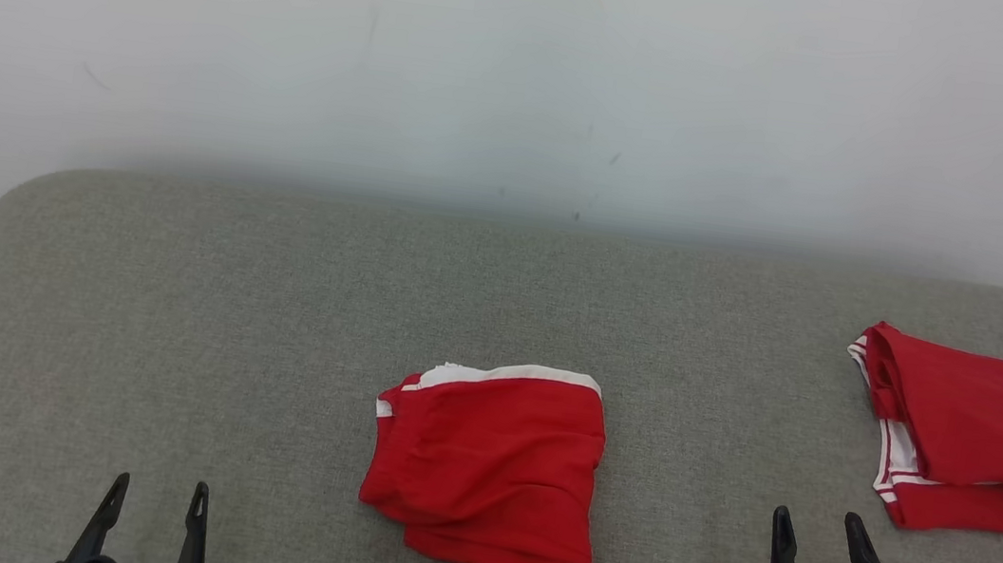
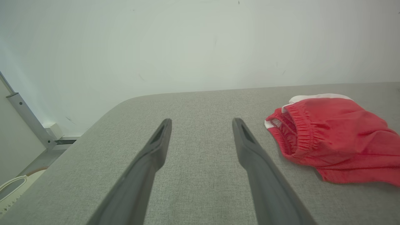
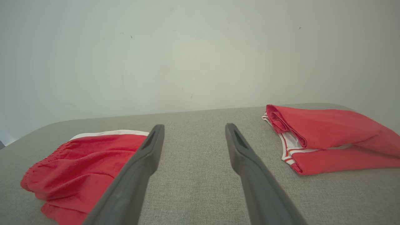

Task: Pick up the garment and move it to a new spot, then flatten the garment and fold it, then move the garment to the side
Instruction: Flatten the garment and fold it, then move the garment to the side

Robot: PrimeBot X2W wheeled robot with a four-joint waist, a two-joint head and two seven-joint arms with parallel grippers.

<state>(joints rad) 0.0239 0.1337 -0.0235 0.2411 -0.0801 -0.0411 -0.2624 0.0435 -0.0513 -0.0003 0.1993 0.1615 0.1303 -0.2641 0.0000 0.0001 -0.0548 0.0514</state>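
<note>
The red shorts (image 1: 488, 471) lie in a loose fold at the middle of the grey cloth-covered desk (image 1: 174, 299), nearer its near edge than its far one; their white side stripe runs along the far side and the red legs bunch toward the near side; nothing touches them. The left hand (image 1: 161, 484) sits at the near left, well apart from the shorts, its two dark fingers spread wide with bare desk between them and nothing held; from its wrist camera the gathered elastic waist of the shorts shows just to the right of the fingers. The right hand (image 1: 817, 519) sits at the near right, likewise spread wide and holding nothing; it lies between the shorts on its left and a second folded red garment (image 1: 981, 427) with white striped trim on its right. That second garment rests near the desk's right edge, well apart from the shorts. A pale wall (image 1: 528, 65) rises behind the desk's far edge.
</note>
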